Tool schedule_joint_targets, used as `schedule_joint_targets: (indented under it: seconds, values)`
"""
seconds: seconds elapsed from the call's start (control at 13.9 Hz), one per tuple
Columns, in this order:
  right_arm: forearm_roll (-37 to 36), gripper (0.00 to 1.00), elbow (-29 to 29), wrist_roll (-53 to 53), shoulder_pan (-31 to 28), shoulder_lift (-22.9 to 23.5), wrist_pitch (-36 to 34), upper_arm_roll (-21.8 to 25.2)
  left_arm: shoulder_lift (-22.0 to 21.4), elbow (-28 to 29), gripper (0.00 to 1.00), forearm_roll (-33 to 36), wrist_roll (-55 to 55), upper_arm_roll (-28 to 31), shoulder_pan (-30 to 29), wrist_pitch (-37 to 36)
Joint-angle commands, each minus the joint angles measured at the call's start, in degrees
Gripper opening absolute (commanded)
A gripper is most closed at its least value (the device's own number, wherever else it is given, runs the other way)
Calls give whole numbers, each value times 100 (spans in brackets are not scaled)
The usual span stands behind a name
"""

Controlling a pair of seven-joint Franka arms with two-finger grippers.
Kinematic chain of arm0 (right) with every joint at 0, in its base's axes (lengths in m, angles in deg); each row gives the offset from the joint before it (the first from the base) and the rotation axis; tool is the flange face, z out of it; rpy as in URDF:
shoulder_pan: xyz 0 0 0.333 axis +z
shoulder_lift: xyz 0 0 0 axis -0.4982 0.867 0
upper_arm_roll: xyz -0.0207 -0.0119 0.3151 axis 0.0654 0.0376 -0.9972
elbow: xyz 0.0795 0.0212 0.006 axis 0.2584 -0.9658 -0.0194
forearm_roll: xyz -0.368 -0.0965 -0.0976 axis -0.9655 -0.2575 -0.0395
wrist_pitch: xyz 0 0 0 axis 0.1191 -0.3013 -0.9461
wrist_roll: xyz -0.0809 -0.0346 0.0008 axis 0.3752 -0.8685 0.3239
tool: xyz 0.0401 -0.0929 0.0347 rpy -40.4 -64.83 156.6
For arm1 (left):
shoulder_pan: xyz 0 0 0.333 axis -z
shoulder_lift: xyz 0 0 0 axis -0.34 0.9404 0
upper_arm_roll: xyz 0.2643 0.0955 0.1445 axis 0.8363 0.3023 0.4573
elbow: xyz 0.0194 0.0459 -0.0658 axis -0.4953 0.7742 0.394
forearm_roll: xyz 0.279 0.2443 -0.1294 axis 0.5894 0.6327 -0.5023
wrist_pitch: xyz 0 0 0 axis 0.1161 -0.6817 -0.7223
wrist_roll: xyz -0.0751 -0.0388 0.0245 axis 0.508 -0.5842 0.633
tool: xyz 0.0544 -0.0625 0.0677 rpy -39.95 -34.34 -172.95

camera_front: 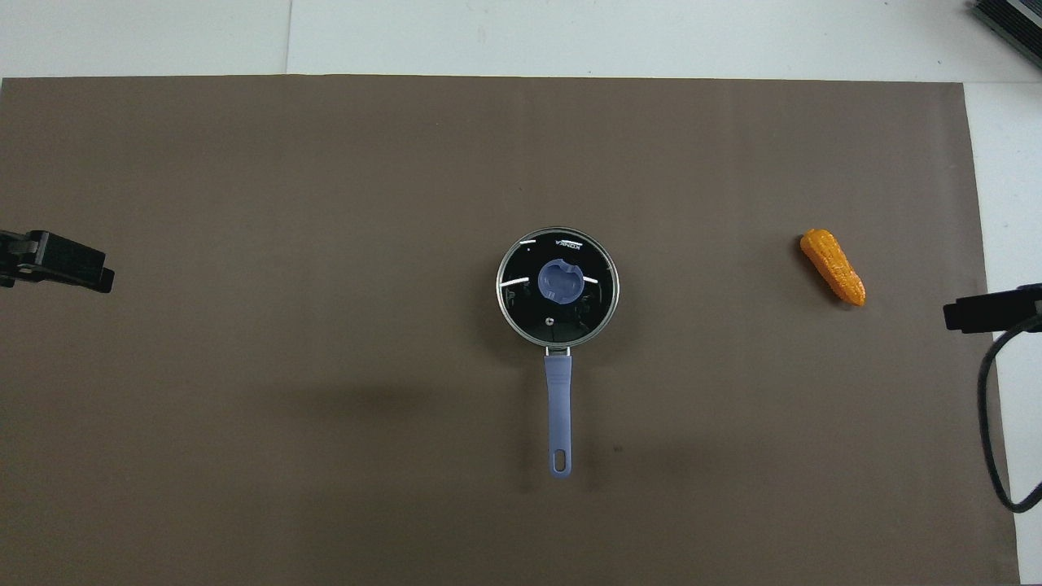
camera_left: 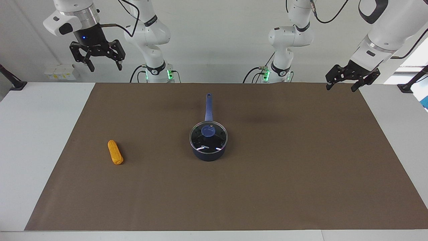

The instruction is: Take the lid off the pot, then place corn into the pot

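Observation:
The dark blue pot (camera_left: pixel 209 154) stands in the middle of the table, its long handle (camera_left: pixel 208 107) pointing toward the robots. The glass lid (camera_left: pixel 215 141) with its blue knob (camera_left: pixel 208 131) sits shut on the pot; it also shows in the overhead view (camera_front: pixel 521 297). The orange-yellow corn (camera_left: pixel 115 152) lies on the mat toward the right arm's end, also seen in the overhead view (camera_front: pixel 832 266). My right gripper (camera_left: pixel 104 67) hangs open and empty high over its end of the table. My left gripper (camera_left: pixel 341 88) is open and empty, raised over the mat at its end.
A brown mat (camera_left: pixel 301 150) covers most of the white table (camera_left: pixel 30 134). Small white boxes (camera_left: pixel 60 72) sit at the table's edge near the right arm. A dark clamp (camera_left: pixel 13 82) stands at that end's corner.

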Motion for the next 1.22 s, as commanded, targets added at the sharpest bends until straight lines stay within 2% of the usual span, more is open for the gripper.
schedule_joint_targets:
  seconds: [0.0, 0.72, 1.15]
  values:
    - [31, 100, -171, -173, -61, -149, -7, 3, -145, 169, 100, -64, -2, 38, 16, -29]
    - [31, 100, -267, -173, -96, -219, -7, 3, -127, 126, 100, -64, 7, 38, 43, -29]
    - [31, 100, -277, -173, -105, -220, 10, 3, -171, 353, 100, -64, -2, 29, 131, 128]
